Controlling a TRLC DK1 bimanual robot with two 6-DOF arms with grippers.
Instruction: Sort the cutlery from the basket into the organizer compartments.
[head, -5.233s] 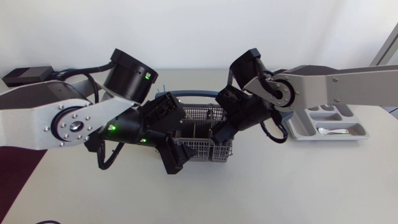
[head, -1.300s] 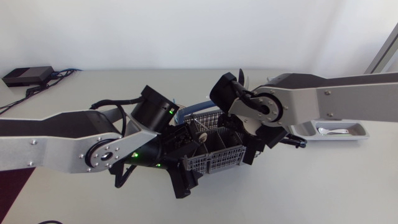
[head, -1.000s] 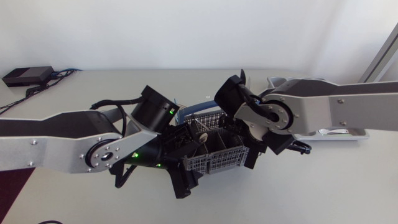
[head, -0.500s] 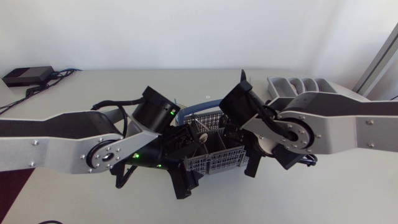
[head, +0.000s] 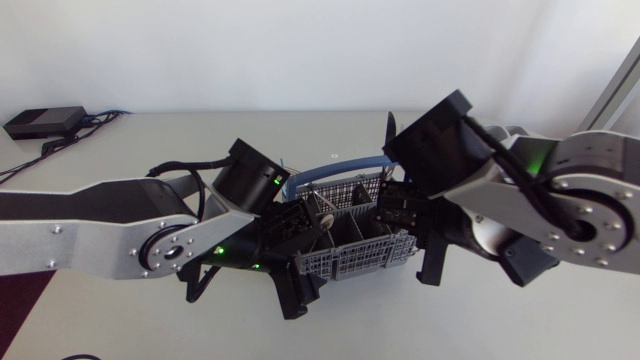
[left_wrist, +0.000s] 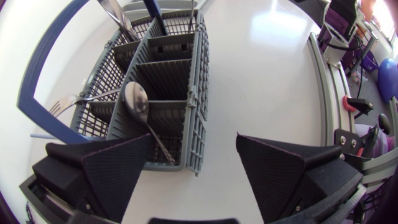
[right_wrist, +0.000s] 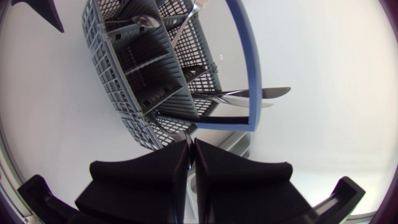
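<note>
The grey wire cutlery basket (head: 350, 240) with a blue handle (head: 340, 166) lies between my two grippers. It holds a spoon (left_wrist: 137, 102), a fork (left_wrist: 68, 102) and metal knives (right_wrist: 261, 93) at its far end. My left gripper (left_wrist: 196, 168) is open, with the near end of the basket (left_wrist: 168, 93) between its wide-set fingers. In the head view it sits at the basket's left end (head: 298, 258). My right gripper (right_wrist: 191, 149) is shut at the basket's opposite corner (head: 426, 268). Whether it pinches anything thin there is unclear.
The grey organizer (head: 508, 130) stands at the back right, almost wholly hidden behind my right arm. A black box (head: 42, 122) with cables lies at the far left of the table. Bare tabletop runs along the front edge.
My right arm swung forward over the basket's right end, hiding the organizer, and its gripper closed. The basket's right end shifted slightly right. The left arm moved down and slightly sideways.
</note>
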